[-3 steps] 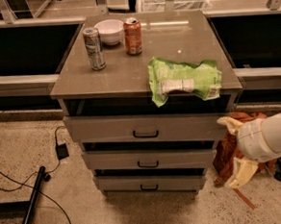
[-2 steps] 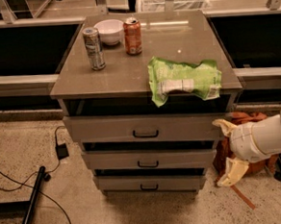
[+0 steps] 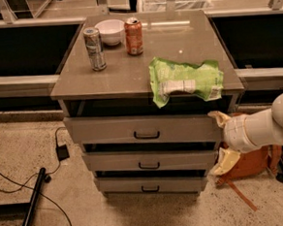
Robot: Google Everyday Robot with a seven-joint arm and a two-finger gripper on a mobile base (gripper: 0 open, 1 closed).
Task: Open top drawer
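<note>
Since its two cream-coloured fingers (image 3: 214,115) stand spread wide, one up at twelve o'clock and one down at six, the white-sleeved two-finger gripper (image 3: 219,139) reads as open and holding nothing. It sits at the right end of the cabinet's front, level with the wide grey-beige top drawer (image 3: 108,129); whether it touches that panel's right edge or is only just beside it I cannot tell. From the jaws, the small dark bar handle (image 3: 147,135) lies at nine o'clock, well apart, at the centre of the flat matte front. Its long axis runs level, nine to three, so fingers set one above the other would, I judge, straddle it once carried across. The pale rounded arm (image 3: 273,125) enters from three o'clock. A dark gap shows between the panel and the smooth, faintly glossy grey-brown cabinet top (image 3: 175,39), so the drawer may be slightly out, but the opening looks barely begun. At six o'clock from the handle sit two shallower grey drawers (image 3: 149,159). On top rest a crinkled green snack bag (image 3: 185,80) overhanging the front edge, a silver can (image 3: 95,48), an orange can (image 3: 133,36) and a white bowl (image 3: 110,31).
</note>
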